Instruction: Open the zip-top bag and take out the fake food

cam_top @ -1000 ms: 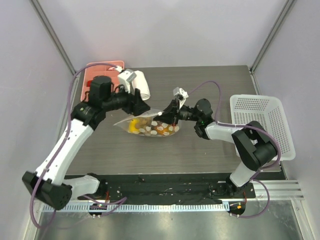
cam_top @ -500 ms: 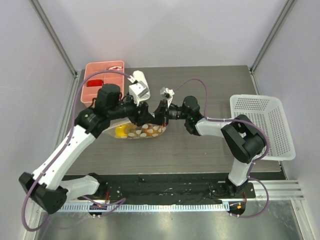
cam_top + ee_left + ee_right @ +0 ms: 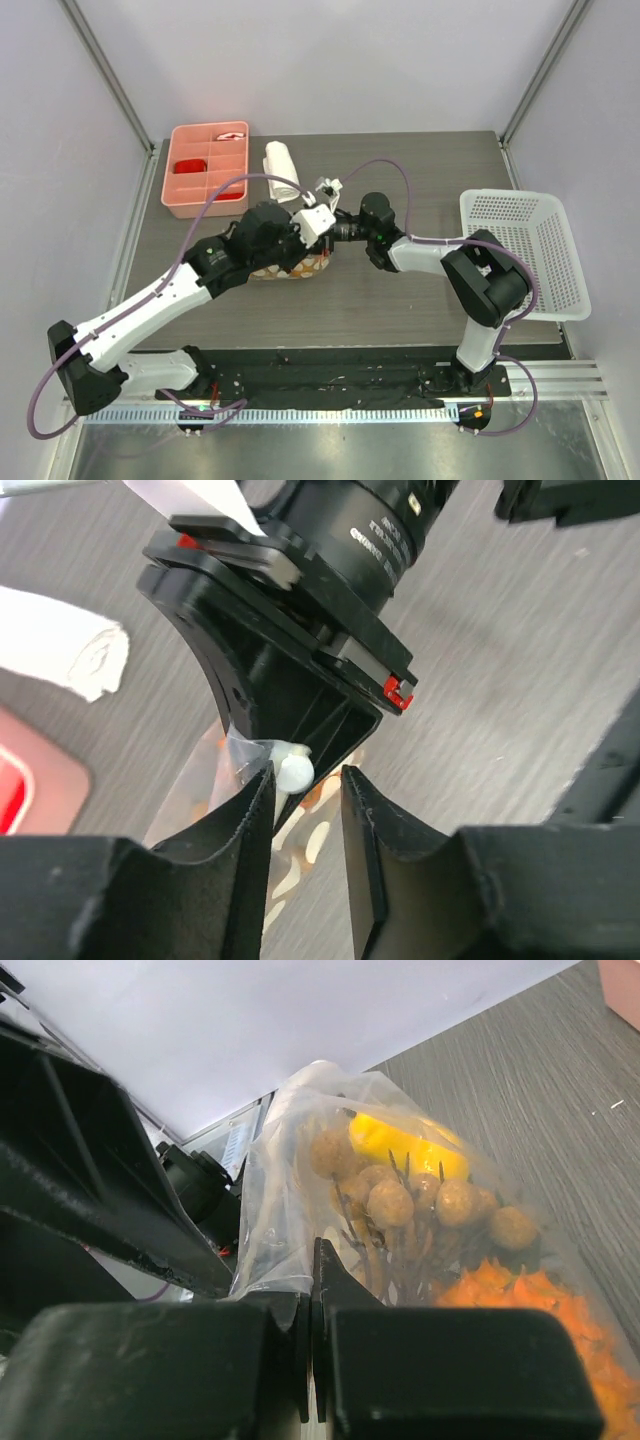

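R fingers (image 3: 420,1360) pressed tight on zip-top bag (image 3: 290,1160) edge; L fingers (image 3: 240,830) slightly spread, white slider (image 3: 293,772) btwn tips.

Inside zip-top bag (image 3: 281,1222): fake food (image 3: 402,1201)

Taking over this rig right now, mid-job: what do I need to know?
Right gripper: shut, pinching the zip-top bag by its edge.
Left gripper: jaws apart, tips at the white slider, not clamped on it.
Fake food: inside the bag (yellow piece, brown balls, orange piece).
Done: bag held on one side.
Left: grip the slider, pull the zip open, take the food out.
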`<state>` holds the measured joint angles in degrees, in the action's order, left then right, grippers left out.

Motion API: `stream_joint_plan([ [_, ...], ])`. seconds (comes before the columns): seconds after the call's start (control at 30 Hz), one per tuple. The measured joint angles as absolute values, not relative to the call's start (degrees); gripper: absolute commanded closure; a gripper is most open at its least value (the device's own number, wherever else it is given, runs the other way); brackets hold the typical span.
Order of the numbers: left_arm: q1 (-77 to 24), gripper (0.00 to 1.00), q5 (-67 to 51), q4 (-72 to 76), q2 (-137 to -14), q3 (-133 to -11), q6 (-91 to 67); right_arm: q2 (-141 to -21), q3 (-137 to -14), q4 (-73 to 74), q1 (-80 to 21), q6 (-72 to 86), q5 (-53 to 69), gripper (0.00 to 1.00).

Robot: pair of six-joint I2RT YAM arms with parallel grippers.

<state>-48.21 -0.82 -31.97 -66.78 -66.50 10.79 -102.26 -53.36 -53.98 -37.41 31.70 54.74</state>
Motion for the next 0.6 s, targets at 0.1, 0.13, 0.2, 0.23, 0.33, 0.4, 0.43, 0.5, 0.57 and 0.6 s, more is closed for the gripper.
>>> stream_joint_plan([
  [0.1, -52.1, 0.66, 8.4, -30.8, -66.1, -64.5, 13.1, -102.3, -53.4, -53.5, -37.5, 31.9, 54.6, 0.99],
  [0.13, -54.3, 0.64, 11.9, -30.0, -65.5, -63.9, 14.0, -102.3, -53.4, -53.4, -37.5, 32.1, 54.5, 0.99],
  [0.2, -56.4, 0.62, 16.4, -28.4, -64.9, -63.2, 15.4, -102.3, -53.4, -53.4, -37.5, 32.4, 54.5, 0.99],
  [0.23, -57.0, 0.62, 18.0, -28.0, -64.8, -63.0, 15.7, -102.3, -53.4, -53.4, -37.5, 32.7, 54.5, 0.99],
  [0.33, -58.3, 0.55, 21.8, -27.4, -64.8, -62.5, 17.0, -102.3, -53.4, -53.5, -37.5, 33.2, 54.3, 0.99],
  [0.4, -58.9, 0.48, 23.1, -27.4, -64.8, -62.2, 17.3, -102.3, -53.4, -53.5, -37.5, 33.4, 54.2, 0.99],
  [0.43, -59.2, 0.46, 23.7, -27.4, -64.9, -62.1, 17.4, -102.3, -53.4, -53.5, -37.5, 33.5, 54.2, 0.99],
  [0.5, -59.3, 0.43, 24.2, -27.4, -64.9, -61.9, 17.4, -102.3, -53.4, -53.5, -37.5, 33.7, 54.1, 0.99],
  [0.57, -59.3, 0.41, 24.6, -27.3, -65.1, -61.6, 17.4, -102.3, -53.4, -53.5, -37.5, 34.1, 54.1, 0.99],
  [0.6, -59.3, 0.42, 24.9, -27.2, -65.1, -61.5, 17.4, -102.3, -53.4, -53.6, -37.5, 34.3, 54.1, 0.99],
])
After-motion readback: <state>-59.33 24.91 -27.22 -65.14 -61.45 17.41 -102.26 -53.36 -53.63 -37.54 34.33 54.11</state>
